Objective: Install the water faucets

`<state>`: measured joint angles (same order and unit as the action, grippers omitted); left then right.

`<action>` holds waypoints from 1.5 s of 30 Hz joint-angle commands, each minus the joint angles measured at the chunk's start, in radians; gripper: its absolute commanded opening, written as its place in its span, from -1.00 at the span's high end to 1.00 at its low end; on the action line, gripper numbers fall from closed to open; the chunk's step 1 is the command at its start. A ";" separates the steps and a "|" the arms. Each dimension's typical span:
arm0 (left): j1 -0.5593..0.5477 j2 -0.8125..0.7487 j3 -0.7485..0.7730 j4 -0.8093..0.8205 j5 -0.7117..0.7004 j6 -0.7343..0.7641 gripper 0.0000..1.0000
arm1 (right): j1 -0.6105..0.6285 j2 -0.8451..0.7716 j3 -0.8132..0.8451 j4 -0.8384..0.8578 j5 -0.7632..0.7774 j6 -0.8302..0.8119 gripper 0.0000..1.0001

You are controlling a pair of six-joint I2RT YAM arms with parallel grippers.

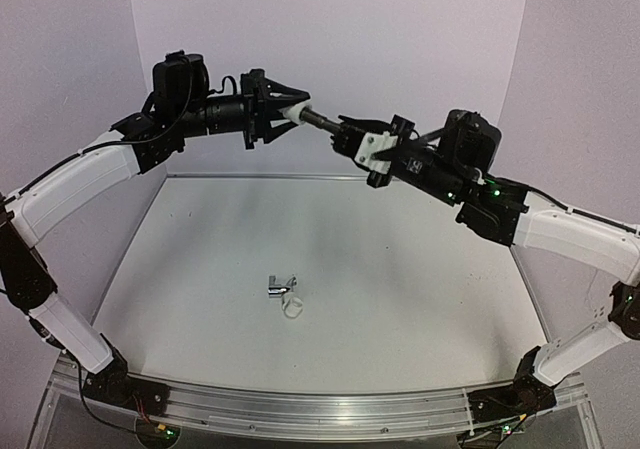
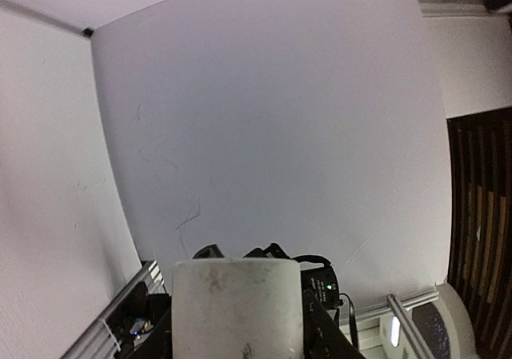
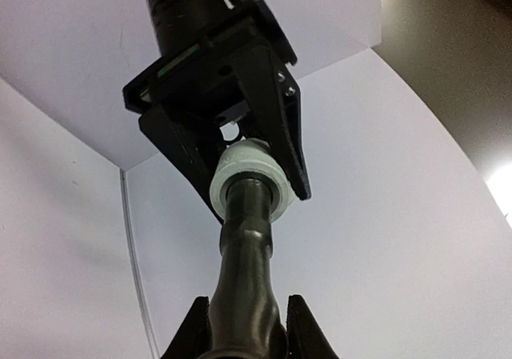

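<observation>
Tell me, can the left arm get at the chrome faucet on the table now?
Probably not yet: the left tool grips the white fitting, mated with the black faucet. Nothing covers the chrome faucet.

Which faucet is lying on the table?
The shiny chrome faucet, lying on the table beside a small white ring. The matte black faucet is in the air, held by the right gripper.

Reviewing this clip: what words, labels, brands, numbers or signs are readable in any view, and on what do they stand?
No readable text in any view.
On the white fitting: a small dark mark low down, too blurred to read.
On the left gripper: a thin green strip on its body, seen from the right wrist, no letters legible.
On the black faucet and the chrome faucet: no marking visible.
</observation>
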<state>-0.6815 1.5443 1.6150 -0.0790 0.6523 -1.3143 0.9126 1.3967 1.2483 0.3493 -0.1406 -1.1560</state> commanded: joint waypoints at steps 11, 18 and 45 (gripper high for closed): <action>0.000 0.070 0.024 0.558 0.136 0.442 0.48 | 0.014 -0.021 0.220 0.105 -0.395 1.298 1.00; -0.012 0.068 0.034 0.606 0.226 0.611 0.36 | 0.013 0.009 0.276 0.131 -0.536 1.503 1.00; -0.008 -0.237 -0.124 -0.008 -0.288 0.481 -0.93 | 0.013 -0.077 0.083 -0.019 0.112 0.026 1.00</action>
<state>-0.6966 1.3369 1.4530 0.1161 0.4901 -0.7045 0.9215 1.3478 1.3885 0.2654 -0.1312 -0.6489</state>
